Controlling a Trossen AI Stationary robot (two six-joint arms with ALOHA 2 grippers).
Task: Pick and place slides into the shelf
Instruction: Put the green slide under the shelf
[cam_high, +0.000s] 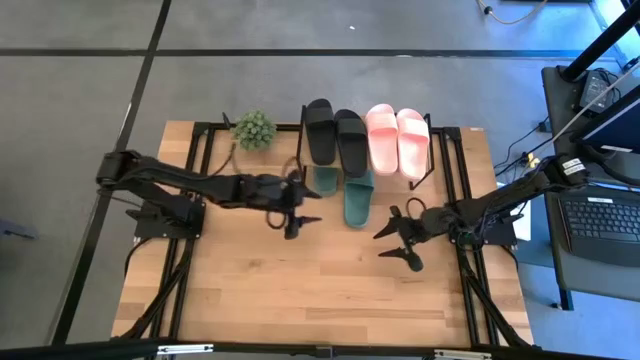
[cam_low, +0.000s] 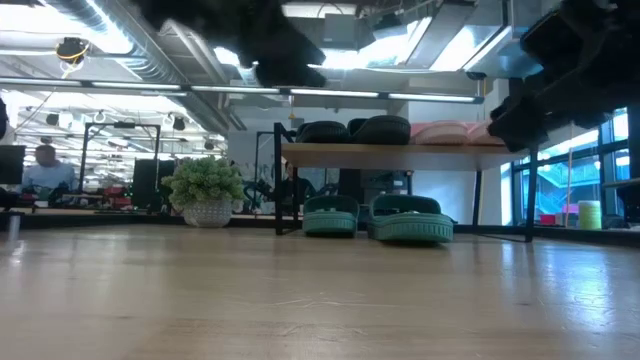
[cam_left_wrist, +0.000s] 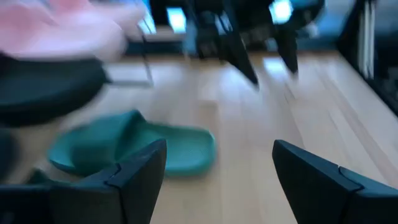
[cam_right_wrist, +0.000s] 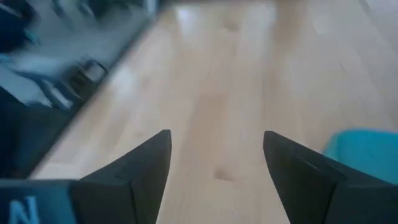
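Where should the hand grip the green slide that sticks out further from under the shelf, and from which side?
Probably grip the green slide across its protruding end, coming from above on the open table side; its other end lies under the shelf. The right hand is nearest.

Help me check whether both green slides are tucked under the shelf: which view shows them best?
The low view: both green slides sit side by side on the table under the shelf top. The high view shows one green slide sticking out, the other partly hidden. The left wrist view shows one, blurred; the right wrist view only a teal corner.
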